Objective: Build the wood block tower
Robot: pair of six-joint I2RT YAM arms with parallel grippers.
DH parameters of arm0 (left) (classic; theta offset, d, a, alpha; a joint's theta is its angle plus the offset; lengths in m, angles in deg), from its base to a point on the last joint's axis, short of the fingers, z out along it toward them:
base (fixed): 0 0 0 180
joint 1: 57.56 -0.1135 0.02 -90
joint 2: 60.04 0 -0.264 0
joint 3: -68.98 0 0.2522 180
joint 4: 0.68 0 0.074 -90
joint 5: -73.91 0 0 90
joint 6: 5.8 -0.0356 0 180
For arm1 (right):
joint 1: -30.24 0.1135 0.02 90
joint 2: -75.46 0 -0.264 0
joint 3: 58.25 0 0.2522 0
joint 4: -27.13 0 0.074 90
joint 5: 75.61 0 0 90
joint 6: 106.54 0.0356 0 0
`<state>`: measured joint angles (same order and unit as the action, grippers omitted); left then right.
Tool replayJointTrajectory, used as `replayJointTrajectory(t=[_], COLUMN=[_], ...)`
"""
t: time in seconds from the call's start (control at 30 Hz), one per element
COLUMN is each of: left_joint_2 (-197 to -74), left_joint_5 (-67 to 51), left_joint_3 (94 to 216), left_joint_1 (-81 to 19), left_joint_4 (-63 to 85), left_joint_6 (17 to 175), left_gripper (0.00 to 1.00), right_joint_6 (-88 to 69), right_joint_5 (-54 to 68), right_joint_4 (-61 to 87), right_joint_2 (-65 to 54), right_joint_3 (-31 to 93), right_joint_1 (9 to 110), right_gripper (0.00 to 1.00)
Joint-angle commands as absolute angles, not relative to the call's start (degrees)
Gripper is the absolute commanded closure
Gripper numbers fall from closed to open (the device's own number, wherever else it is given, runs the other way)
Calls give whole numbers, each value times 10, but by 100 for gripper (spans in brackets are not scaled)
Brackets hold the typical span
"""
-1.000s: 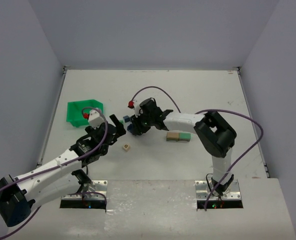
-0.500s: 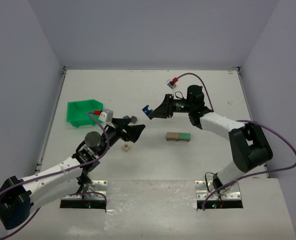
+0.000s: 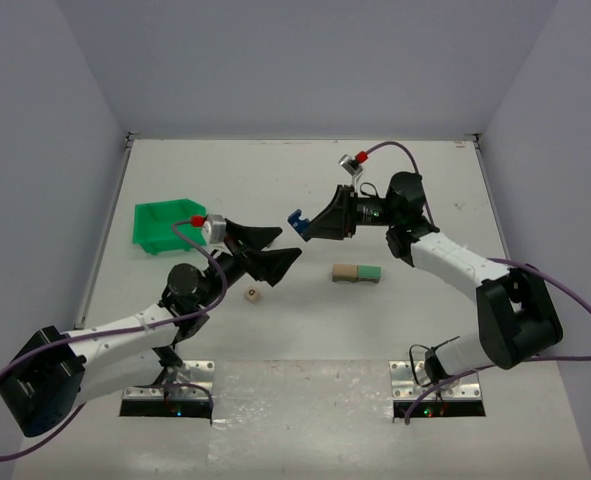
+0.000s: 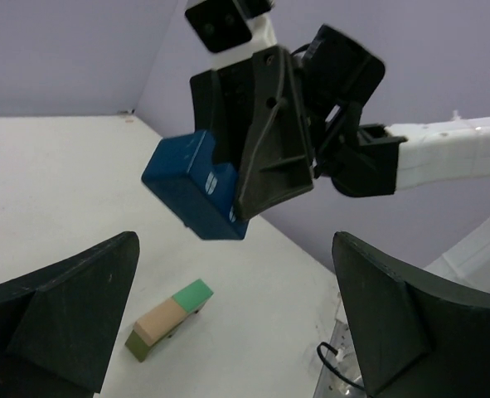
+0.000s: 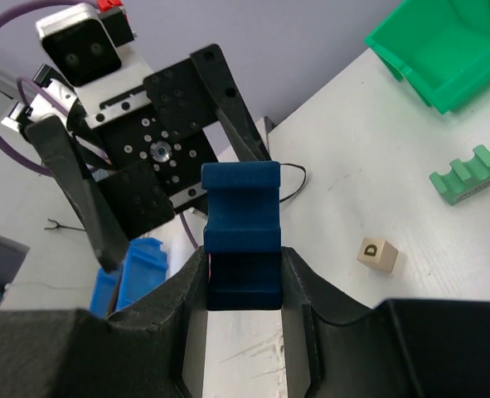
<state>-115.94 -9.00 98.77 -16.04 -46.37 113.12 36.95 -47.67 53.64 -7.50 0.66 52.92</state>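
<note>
The white table [image 3: 425, 180] is carrying a green plastic bin [image 3: 165, 228] at its left, showing nothing inside where its floor is visible. The left gripper [image 3: 287, 244] is hanging with jaws spread wide, gripping nothing. The right gripper [image 3: 307, 224] is clamping a blue notched wooden block [image 5: 242, 232] in the air. The wood block tower [image 3: 358, 272], only a low tan-and-green row, is lying right of centre. Its pieces are looking light, stiff and smooth, probably best pinched across flat sides. A small lettered wooden cube [image 3: 252, 295] is lying near the left gripper.
</note>
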Motion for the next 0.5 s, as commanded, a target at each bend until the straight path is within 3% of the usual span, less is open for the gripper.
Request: replayJointTrajectory(t=[0.0, 0.47], left_joint_2=[-1171, -1228], left_joint_5=[-65, -51], left_joint_3=[986, 1012], left_joint_1=[-164, -164], left_joint_4=[-585, -614], left_joint_6=[1157, 1179], left_gripper=[0, 3], right_joint_6=[386, 380], right_joint_5=[-496, -506], right_joint_4=[574, 588], right_joint_2=[-63, -30], right_joint_3=[2, -13], right_joint_1=[529, 529], right_gripper=[91, 91])
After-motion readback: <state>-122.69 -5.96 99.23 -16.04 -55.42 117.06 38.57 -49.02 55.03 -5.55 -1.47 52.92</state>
